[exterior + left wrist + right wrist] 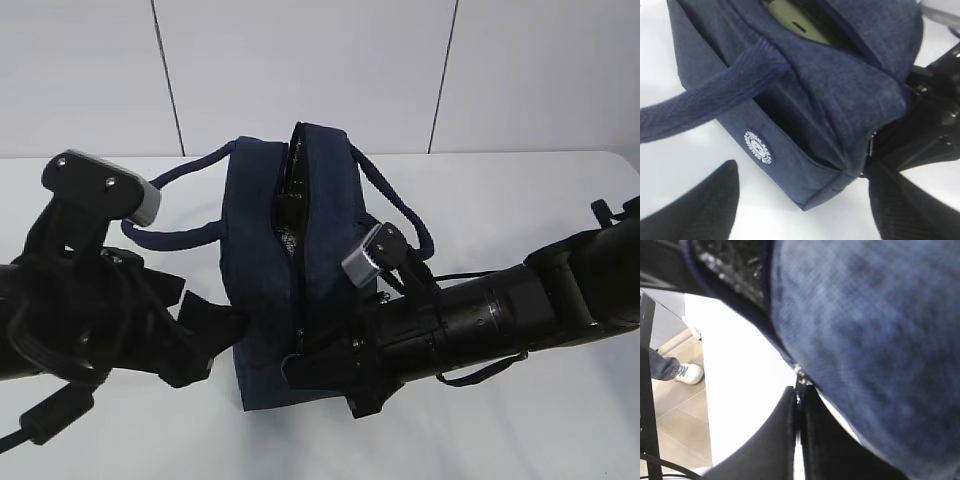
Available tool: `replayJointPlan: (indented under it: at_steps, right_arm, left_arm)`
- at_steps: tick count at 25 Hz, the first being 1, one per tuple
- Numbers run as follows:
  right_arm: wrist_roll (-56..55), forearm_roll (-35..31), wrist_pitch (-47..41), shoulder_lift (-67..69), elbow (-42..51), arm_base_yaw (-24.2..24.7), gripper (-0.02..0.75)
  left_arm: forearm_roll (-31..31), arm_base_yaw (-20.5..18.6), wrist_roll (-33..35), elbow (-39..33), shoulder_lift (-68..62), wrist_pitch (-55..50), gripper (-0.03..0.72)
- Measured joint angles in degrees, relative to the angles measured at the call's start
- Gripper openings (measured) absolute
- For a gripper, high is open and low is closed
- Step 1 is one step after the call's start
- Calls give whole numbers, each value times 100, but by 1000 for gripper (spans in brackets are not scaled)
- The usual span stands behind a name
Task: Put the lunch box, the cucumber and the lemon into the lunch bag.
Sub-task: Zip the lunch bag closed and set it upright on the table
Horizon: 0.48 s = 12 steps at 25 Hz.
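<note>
The dark navy lunch bag [260,230] stands upright in the middle of the white table, its top slit partly open. Through that slit the left wrist view shows a strip of the lunch box's pale green lid [795,22] inside the bag [840,100]. The cucumber and the lemon are out of view. My left gripper [225,335] is open, its fingers either side of the bag's lower near corner [802,220] without touching it. My right gripper [300,365] is at the bag's near end, shut [799,390] on the metal zipper pull [800,374].
Two loop handles hang off the bag, one to the left [170,235] and one to the right [400,210]. The right wrist view looks past the table's edge [707,390] to the floor and a person's shoe [687,373].
</note>
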<state>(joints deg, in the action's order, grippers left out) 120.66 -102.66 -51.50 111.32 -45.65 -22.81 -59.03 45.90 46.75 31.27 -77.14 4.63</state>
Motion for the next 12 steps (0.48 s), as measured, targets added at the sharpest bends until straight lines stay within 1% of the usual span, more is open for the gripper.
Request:
replayJointPlan:
  at_steps: [8, 10, 11, 12]
  right_arm:
    - [-14, 94, -22, 0, 0, 0, -13]
    - [-14, 114, -22, 0, 0, 0, -13]
    - [-18, 129, -33, 0, 0, 0, -13]
    - [-27, 142, -52, 0, -9, 0, -13]
  left_arm:
    - [67, 0, 0, 195, -460, 152, 572]
    - [87, 0, 0, 235, -470, 152, 531]
    - [96, 0, 0, 247, -470, 152, 499]
    - [96, 0, 4, 255, -473, 152, 449]
